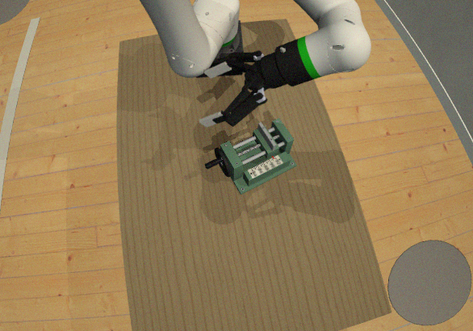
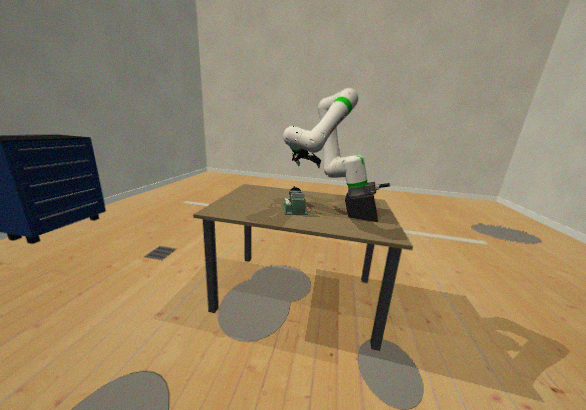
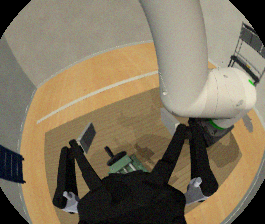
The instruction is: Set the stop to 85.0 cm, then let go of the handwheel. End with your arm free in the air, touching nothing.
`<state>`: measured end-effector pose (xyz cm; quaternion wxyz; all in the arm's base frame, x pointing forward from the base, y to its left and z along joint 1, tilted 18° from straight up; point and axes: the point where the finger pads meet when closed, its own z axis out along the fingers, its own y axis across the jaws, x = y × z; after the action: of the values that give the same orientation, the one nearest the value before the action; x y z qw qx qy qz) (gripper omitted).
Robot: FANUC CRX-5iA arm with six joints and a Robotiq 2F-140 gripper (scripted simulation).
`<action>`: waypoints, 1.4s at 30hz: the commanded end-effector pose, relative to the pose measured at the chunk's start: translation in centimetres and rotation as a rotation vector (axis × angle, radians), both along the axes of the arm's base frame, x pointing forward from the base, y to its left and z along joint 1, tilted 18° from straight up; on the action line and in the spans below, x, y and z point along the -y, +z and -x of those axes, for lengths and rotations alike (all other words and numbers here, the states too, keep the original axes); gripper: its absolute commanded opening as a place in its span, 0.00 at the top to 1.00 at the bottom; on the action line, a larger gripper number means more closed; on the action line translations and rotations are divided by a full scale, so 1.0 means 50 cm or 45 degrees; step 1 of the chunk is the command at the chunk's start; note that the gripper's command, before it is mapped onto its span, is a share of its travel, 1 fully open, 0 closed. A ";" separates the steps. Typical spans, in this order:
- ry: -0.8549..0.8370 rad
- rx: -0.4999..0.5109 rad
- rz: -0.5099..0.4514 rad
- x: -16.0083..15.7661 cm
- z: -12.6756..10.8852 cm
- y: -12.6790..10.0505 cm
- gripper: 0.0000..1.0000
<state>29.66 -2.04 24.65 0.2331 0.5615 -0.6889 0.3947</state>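
Observation:
A green vise-like device (image 1: 287,138) (image 2: 298,207) (image 3: 123,165) stands on the table. Its black handwheel (image 1: 226,167) (image 2: 295,189) (image 3: 117,158) is on one end, with a crank handle (image 1: 212,164) (image 3: 109,151) sticking outward. The stop, a carriage with a grey plate (image 1: 268,136), sits on the rods toward the end away from the handwheel. A white scale (image 1: 264,168) runs along the side; a red mark (image 1: 274,157) shows near its far part, and the numbers are too small to read. My gripper (image 1: 214,94) (image 2: 308,163) (image 3: 126,121) is open and empty, above the table and apart from the handwheel.
The brown table (image 1: 258,274) (image 2: 240,222) (image 3: 58,142) carries the device and the arm's dark base (image 2: 361,207). The arm's white links hang over the table's base side. A blue drawer cabinet (image 2: 55,180) (image 3: 7,161) stands on the floor away from the table.

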 end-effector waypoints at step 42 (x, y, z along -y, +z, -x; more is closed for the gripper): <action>0.069 -0.223 -0.226 0.008 -0.007 -0.065 0.00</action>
<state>29.73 -2.24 23.39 0.2341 0.5875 -0.6883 0.3552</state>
